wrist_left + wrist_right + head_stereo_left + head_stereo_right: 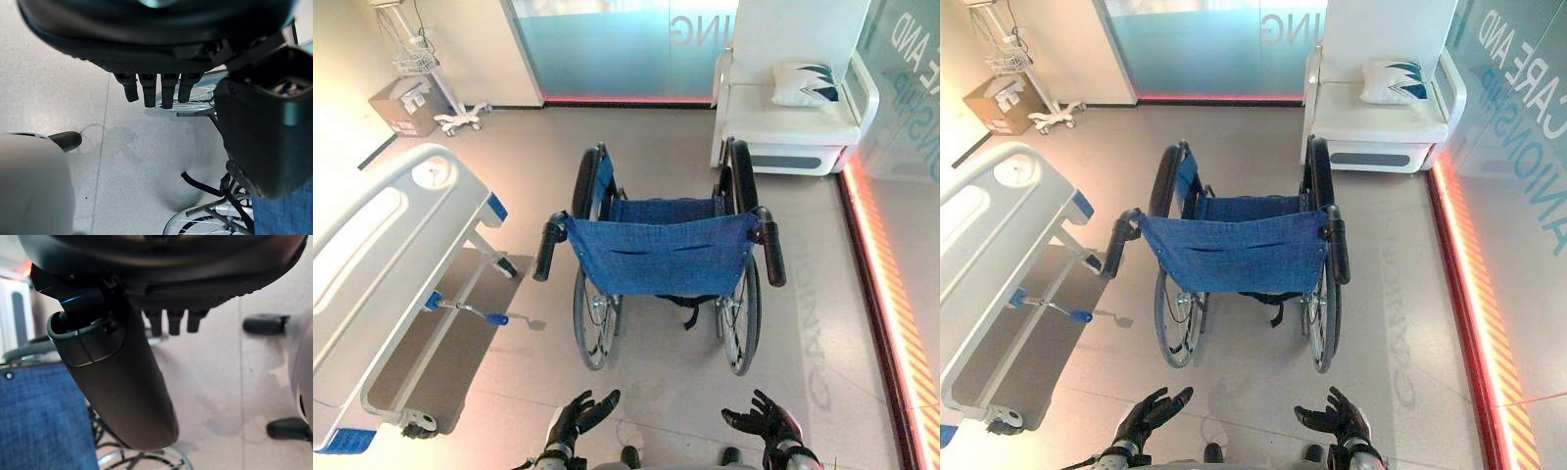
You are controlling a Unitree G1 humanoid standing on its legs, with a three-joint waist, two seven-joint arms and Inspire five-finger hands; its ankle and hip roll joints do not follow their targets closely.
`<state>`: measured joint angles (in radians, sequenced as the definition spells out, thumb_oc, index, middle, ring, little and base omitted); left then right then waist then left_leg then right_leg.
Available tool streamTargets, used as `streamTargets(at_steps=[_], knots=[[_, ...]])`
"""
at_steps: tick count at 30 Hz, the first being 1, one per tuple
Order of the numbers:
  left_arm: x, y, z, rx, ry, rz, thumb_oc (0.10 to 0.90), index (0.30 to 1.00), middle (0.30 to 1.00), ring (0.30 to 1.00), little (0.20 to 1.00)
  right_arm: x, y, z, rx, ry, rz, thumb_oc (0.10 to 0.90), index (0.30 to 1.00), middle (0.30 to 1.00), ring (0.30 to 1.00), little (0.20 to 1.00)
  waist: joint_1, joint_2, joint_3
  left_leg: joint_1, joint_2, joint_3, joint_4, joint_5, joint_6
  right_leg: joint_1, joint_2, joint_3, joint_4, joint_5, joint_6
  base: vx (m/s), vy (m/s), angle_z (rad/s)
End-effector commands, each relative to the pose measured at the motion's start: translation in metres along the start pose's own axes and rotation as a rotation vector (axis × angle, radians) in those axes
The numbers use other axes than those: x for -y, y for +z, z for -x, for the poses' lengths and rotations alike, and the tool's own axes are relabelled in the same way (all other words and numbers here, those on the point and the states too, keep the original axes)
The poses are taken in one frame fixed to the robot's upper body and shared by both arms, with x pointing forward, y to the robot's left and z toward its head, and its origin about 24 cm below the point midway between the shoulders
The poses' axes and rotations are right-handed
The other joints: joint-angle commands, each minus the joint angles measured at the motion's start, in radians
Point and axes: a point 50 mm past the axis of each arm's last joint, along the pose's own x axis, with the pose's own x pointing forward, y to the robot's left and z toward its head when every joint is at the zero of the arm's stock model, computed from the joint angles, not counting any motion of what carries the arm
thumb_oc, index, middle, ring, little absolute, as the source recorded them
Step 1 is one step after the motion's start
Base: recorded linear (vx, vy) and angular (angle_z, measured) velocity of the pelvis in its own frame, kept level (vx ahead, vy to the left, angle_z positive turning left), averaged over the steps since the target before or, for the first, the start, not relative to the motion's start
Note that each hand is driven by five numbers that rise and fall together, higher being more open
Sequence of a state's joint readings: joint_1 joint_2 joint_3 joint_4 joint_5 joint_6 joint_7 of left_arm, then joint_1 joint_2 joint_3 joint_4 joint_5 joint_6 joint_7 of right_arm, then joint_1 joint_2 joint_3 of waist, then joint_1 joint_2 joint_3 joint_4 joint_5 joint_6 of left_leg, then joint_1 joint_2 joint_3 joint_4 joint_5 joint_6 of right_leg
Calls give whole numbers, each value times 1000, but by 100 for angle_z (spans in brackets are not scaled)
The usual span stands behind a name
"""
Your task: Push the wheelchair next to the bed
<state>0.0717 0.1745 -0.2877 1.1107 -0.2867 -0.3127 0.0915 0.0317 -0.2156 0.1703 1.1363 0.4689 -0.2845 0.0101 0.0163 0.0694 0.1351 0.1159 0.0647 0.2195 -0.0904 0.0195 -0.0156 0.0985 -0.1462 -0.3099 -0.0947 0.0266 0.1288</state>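
A wheelchair (661,257) with a blue fabric back and seat stands in the middle of the floor, its back toward me. Its black push handles, left handle (548,247) and right handle (771,248), point my way. The white hospital bed (386,264) with blue corner bumpers lies along the left. My left hand (578,417) and right hand (759,421) hover low at the near edge, well short of the handles, both open with relaxed fingers and holding nothing. The left wrist view shows my left hand's fingers (156,90) above the floor, with a wheel (210,223) beyond them.
A white armchair (793,117) with a patterned cushion stands at the far right beside a glass wall. A wheeled stand (435,73) and a cardboard box (406,106) sit at the far left. A red floor strip (891,294) runs along the right. Open floor lies between wheelchair and bed.
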Motion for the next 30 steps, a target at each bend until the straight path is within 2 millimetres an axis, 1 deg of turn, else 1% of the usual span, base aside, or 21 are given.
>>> streamTargets(at_steps=[1, 3, 5, 8, 10, 12, 18, 19, 25, 27, 30], knots=[[2, 11, -3, 71, 9, -19, 800, 900, 900, 900, 900, -10, 29, -9, 128, 17, 79, 800, 900, 900, 900, 900, 14, -29, -7, 20, -62, -45, 27, -90, 18, 5, -11, 17, 66, -45, -29, 0, 0, 0], [2, 10, -3, 74, 10, -12, 800, 900, 900, 900, 900, -11, 28, -9, 126, 10, 83, 800, 900, 900, 900, 900, 16, -30, -8, 19, -63, -46, 28, -90, 20, 4, -12, 18, 68, -45, -29, 0, 0, 0], [3, 10, -3, 70, -14, 37, 800, 900, 900, 900, 900, -12, 27, -9, 117, -1, 77, 800, 900, 900, 900, 900, 19, -32, -5, 20, -66, -50, 32, -93, 23, 4, -15, 18, 74, -47, -29, 0, 0, 0], [6, 9, -3, 63, -29, 30, 800, 900, 900, 900, 900, -13, 26, -9, 103, 7, 66, 800, 900, 900, 900, 900, 20, -32, -5, 23, -67, -51, 31, -95, 26, 4, -17, 17, 76, -47, -28, 0, 0, 0], [10, 7, -3, 43, -42, 22, 800, 900, 900, 900, 900, -14, 21, -9, 65, 34, 14, 800, 900, 900, 900, 900, 22, -31, -5, 25, -69, -52, 28, -94, 27, 6, -19, 15, 73, -44, -27, 0, 0, 0], [10, 6, -2, 39, -42, 20, 800, 900, 900, 900, 900, -14, 19, -9, 54, 37, 6, 800, 900, 900, 900, 900, 23, -31, -6, 26, -70, -52, 27, -95, 28, 7, -20, 15, 72, -44, -26, 0, 0, 0], [9, 0, 0, 13, -31, 3, 800, 900, 900, 900, 900, -15, 12, -7, 34, 26, -18, 800, 900, 900, 900, 900, 23, -35, -9, 30, -70, -52, 20, -94, 28, 9, -19, 10, 66, -38, -23, 11, -1, 0], [8, -3, 0, 2, -31, -3, 800, 900, 900, 900, 900, -16, 8, -6, 13, 62, -14, 800, 900, 900, 900, 900, 22, -36, -10, 28, -70, -52, 20, -93, 28, 7, -18, 10, 65, -37, -23, 0, 0, 0], [7, -4, 1, -7, -26, 37, 800, 900, 900, 900, 900, -12, 8, -6, 8, 61, -43, 800, 900, 900, 900, 900, 20, -36, -11, 23, -69, -53, 17, -89, 25, 2, -14, 11, 58, -31, -21, 0, 0, 0], [3, 6, -2, 55, -8, 50, 800, 900, 900, 900, 900, -8, 19, -8, 48, 71, -111, 800, 900, 900, 900, 900, 20, -36, -8, 22, -68, -52, 16, -84, 21, 4, -16, 11, 52, -25, -17, 0, 0, 0], [-20, 28, -6, 136, 71, 124, 800, 900, 900, 900, 900, 1, 51, -11, 176, 34, -152, 800, 900, 900, 900, 900, 21, -40, -12, 24, -66, -51, 12, -83, 21, 5, -16, 15, 47, -21, -13, 0, 0, 0]])
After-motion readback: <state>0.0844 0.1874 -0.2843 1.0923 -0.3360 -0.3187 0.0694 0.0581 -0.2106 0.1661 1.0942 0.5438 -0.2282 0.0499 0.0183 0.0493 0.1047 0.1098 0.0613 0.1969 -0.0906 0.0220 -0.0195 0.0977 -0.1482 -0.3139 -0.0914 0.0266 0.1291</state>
